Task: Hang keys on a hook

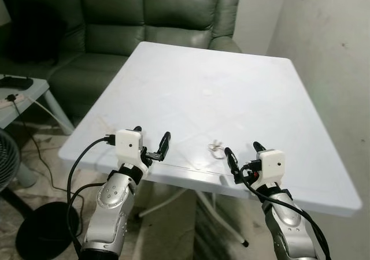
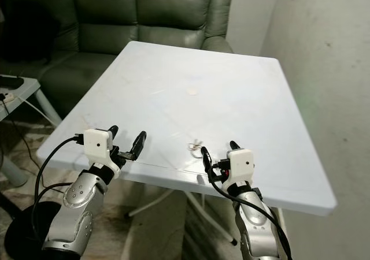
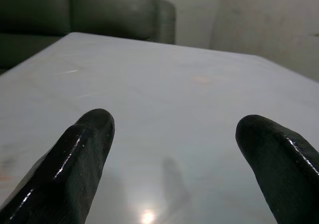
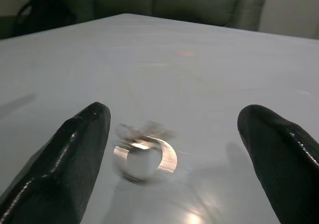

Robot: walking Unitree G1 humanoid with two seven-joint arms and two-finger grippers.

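A small set of keys on a silver ring (image 1: 216,149) lies flat on the white table (image 1: 202,92), near its front edge. My right gripper (image 1: 243,153) is open and hovers low just to the right of the keys, close to them. Through the right wrist view the key ring (image 4: 144,157) sits blurred on the tabletop, nearer one black fingertip (image 4: 89,129) than the other. My left gripper (image 1: 151,137) is open over the table's front left part, with bare tabletop between its fingertips (image 3: 89,134). No hook can be made out.
A dark green sofa (image 1: 133,23) stands behind the table. A grey side table (image 1: 17,98) with a dark object and a cable is at the left, with a fan (image 1: 6,156) and black round base (image 1: 46,225) on the floor. A white wall (image 1: 329,52) closes the right side.
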